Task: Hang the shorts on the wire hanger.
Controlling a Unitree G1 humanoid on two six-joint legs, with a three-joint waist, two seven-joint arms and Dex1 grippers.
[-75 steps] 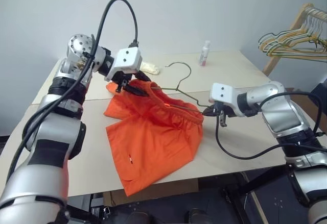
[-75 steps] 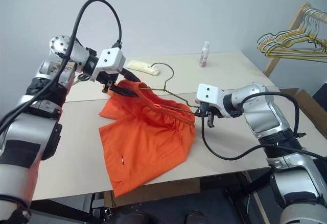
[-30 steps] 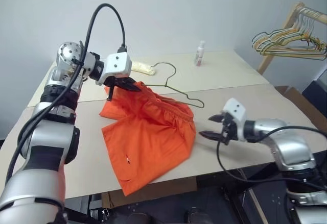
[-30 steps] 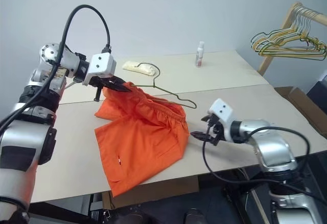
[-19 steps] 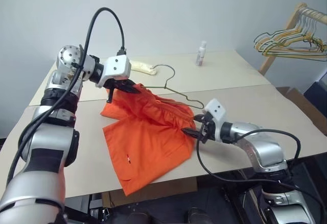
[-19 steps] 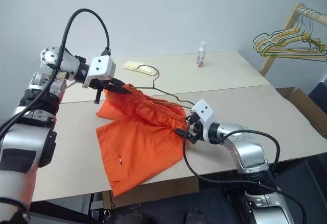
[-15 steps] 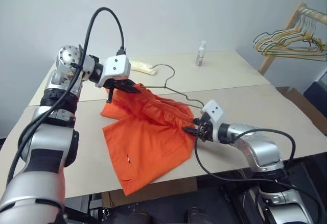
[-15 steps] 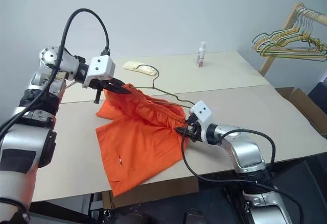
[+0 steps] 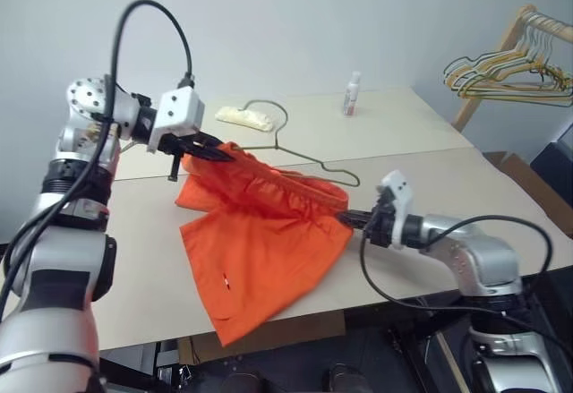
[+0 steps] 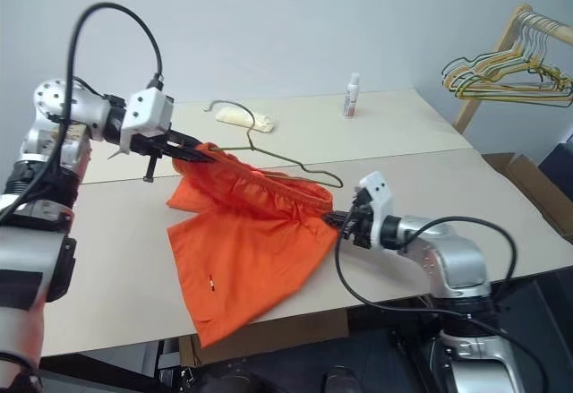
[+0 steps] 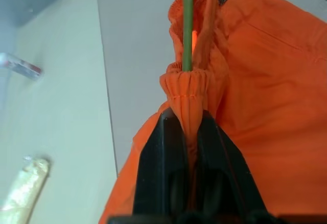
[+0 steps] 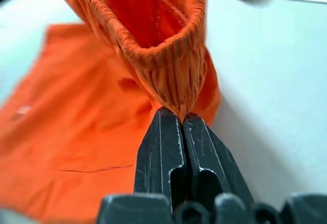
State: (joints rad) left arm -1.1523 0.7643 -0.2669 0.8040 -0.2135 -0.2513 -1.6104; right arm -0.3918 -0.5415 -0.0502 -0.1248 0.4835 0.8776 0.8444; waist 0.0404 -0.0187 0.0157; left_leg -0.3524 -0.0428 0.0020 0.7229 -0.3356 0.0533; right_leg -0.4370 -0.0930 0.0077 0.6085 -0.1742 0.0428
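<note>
Both grippers, left (image 9: 215, 149) and right (image 9: 347, 218), pinch the shorts (image 9: 260, 241) waistband, stretched left-right; hanger (image 9: 295, 156) hook points away.

You're looking at a bare test room: plain grey wall behind a beige table (image 9: 430, 156), with a wooden rack of hangers (image 9: 510, 62) just right of it.
</note>
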